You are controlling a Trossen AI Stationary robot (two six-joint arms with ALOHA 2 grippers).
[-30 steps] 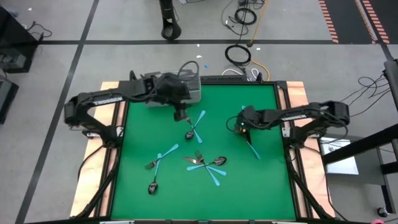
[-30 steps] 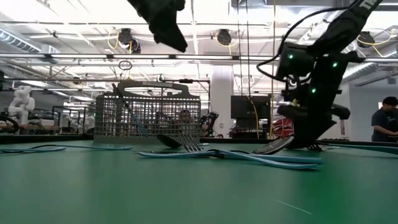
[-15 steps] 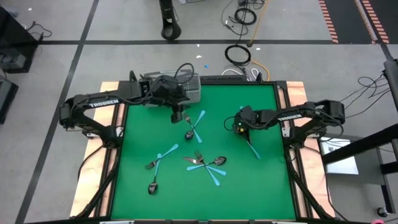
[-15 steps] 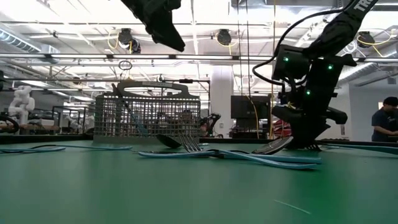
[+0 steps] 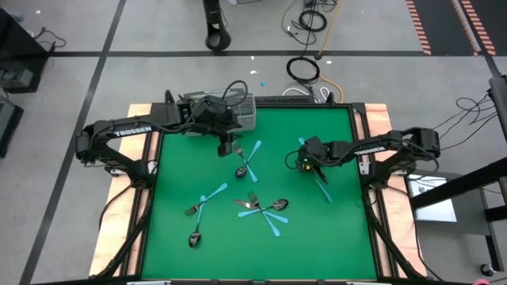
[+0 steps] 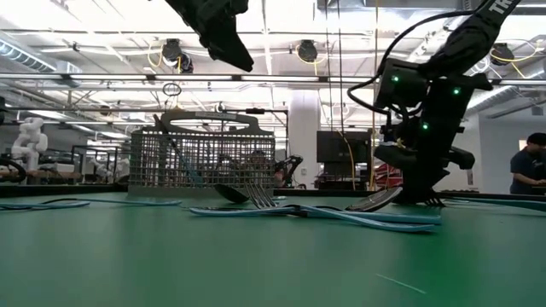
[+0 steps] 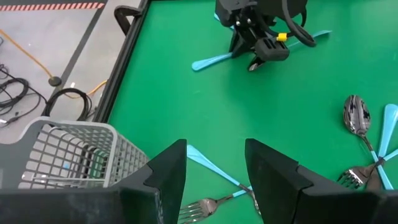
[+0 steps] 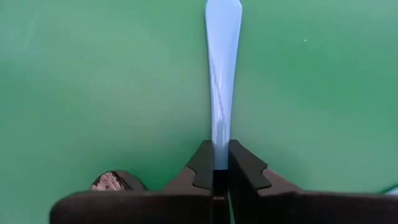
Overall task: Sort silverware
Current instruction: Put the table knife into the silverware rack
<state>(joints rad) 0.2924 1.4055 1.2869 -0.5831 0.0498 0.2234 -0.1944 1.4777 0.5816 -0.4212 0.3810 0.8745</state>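
Right pincer (image 8: 215, 163) clamped on blue-handled utensil (image 8: 222, 74) lying flat on green bench (image 5: 333, 229); handle's long axis runs straight ahead of it. Left pincer (image 7: 214, 163) open near mesh basket (image 7: 59, 155).

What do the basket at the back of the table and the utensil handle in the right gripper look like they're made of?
The basket looks like grey moulded plastic: a rigid lattice you can see through, with smooth, solid rims. The handle clamped in the right gripper looks like light blue plastic: smooth, evenly coloured, with a soft sheen rather than a metallic glint.
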